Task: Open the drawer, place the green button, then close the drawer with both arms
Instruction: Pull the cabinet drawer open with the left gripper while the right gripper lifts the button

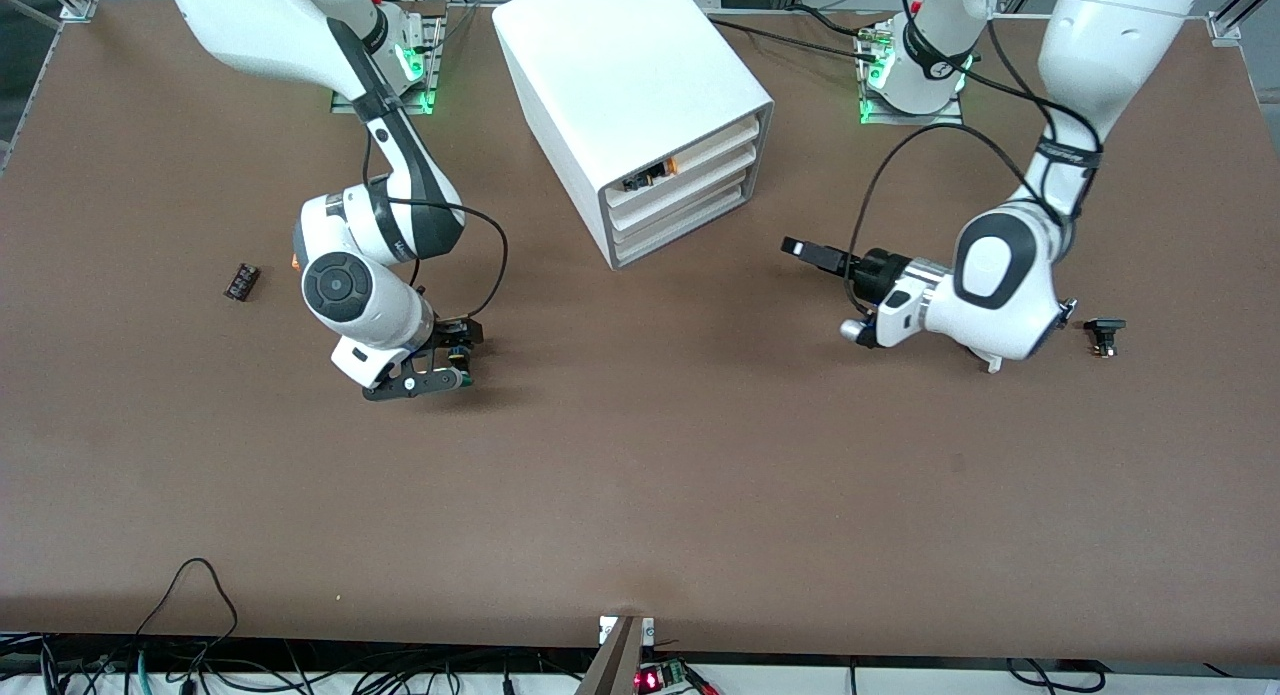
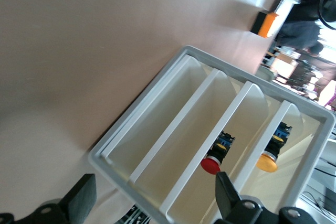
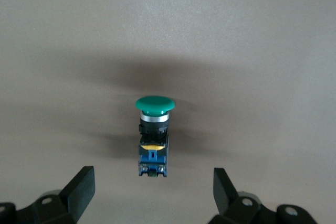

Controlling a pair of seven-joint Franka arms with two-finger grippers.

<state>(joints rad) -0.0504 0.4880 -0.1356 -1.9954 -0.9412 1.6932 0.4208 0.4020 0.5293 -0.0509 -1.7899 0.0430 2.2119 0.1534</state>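
The button (image 3: 153,135), with a green cap and a blue-black body, lies on its side on the table. My right gripper (image 3: 152,192) is open just above it, one finger on each side, not touching. In the front view this gripper (image 1: 440,370) hangs low over the table toward the right arm's end, and the button (image 1: 462,360) shows only in part under it. The drawer (image 1: 680,223), the lowest tier of the white cabinet (image 1: 620,65), is shut. My left gripper (image 1: 797,247) is open and empty, level with the cabinet's front. It faces the drawer (image 2: 157,124) in the left wrist view (image 2: 152,203).
The upper tiers hold a red-capped button (image 2: 211,164) and a yellow-capped one (image 2: 268,162). A small black part (image 1: 241,281) lies toward the right arm's end, another (image 1: 1104,333) toward the left arm's end. An orange cube (image 2: 266,23) sits by the right arm's elbow.
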